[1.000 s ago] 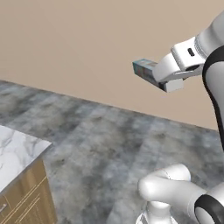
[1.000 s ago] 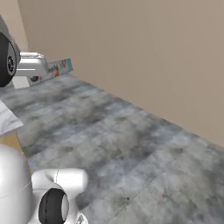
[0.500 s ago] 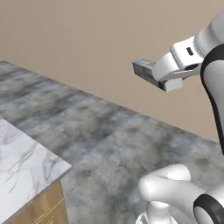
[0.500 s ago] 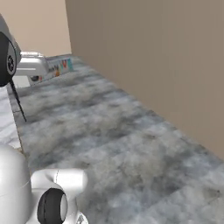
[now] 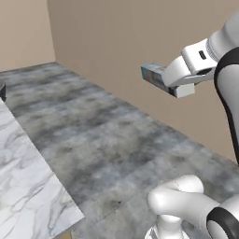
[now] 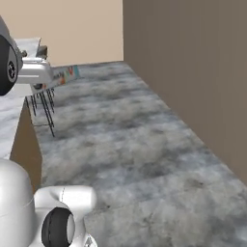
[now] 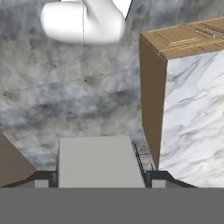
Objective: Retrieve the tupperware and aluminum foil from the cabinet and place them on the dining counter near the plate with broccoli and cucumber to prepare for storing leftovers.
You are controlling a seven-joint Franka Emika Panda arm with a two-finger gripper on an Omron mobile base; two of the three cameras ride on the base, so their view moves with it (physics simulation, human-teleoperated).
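Note:
My gripper is shut on the aluminum foil, a long narrow box with a colourful printed side, held level high above the floor. From the right base view the aluminum foil sticks out to the right of the gripper. In the hand view its plain grey face fills the gap between my two fingertips. The tupperware and the plate with broccoli and cucumber are out of view.
A white marble counter on a wooden base runs along the left. Dark bar stools stand beside it farther off. Grey stone floor stretches ahead, bounded by a tan wall.
The whole picture has shifted as the base turned and drove: more of the marble counter and a room corner have come into view. The box stays held in the gripper.

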